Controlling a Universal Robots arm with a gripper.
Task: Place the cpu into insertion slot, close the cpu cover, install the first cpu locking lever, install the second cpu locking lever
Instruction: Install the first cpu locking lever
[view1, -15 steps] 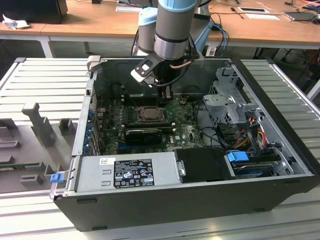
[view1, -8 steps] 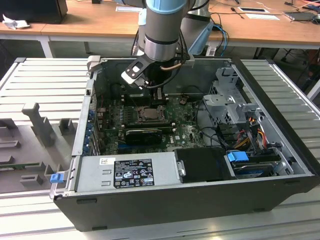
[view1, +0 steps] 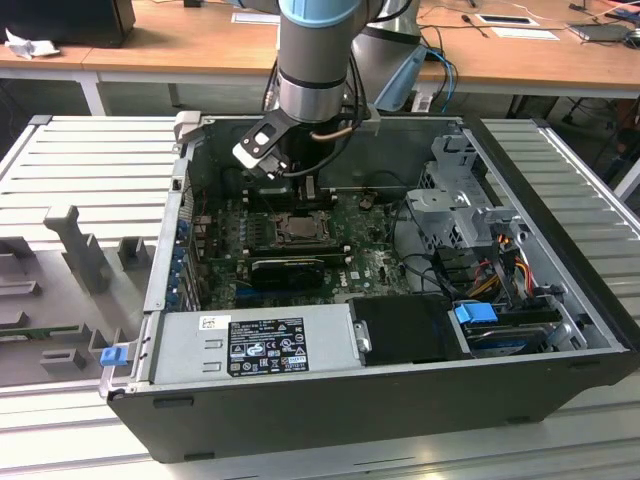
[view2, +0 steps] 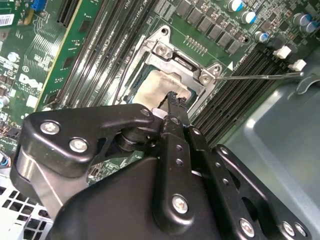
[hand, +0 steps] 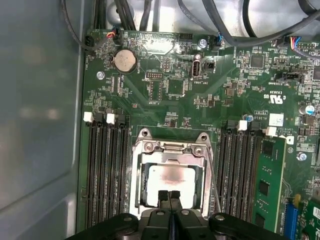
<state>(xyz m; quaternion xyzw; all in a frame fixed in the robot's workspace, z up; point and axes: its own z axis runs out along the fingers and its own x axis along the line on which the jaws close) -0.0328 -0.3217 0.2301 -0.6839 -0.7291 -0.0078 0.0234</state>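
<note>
Gripper (hand: 170, 196): the black fingers are pressed together with nothing between them, and the tips are set over one edge of the cpu; whether they touch it cannot be told.
Cpu (hand: 171, 180): a flat square chip with a dull silvery top, seated in the insertion slot.
Insertion slot (hand: 141, 185): a black socket, seen as a narrow dark strip beside the chip.
Cpu cover (hand: 170, 149): a thin silvery metal frame, laid down over the slot; the chip is seen through its window, and screws mark one edge.
Locking lever (view2: 260, 76): a thin wire rod, seen in the second wrist view reaching out from the cover's corner across the memory slots.
Memory slots (hand: 105, 170): long black strips with white clips, set on both sides of the socket.
Motherboard (hand: 170, 90): green and densely printed, with a round silver coin cell (hand: 125, 61) on it.
Computer case (view1: 300, 405): a black box, open on top, holding the motherboard, a black graphics card (view1: 288, 268), a grey power supply (view1: 260, 340) and a perforated metal drive cage (view1: 455, 200).
Table (view1: 90, 150): ribbed grey metal.
</note>
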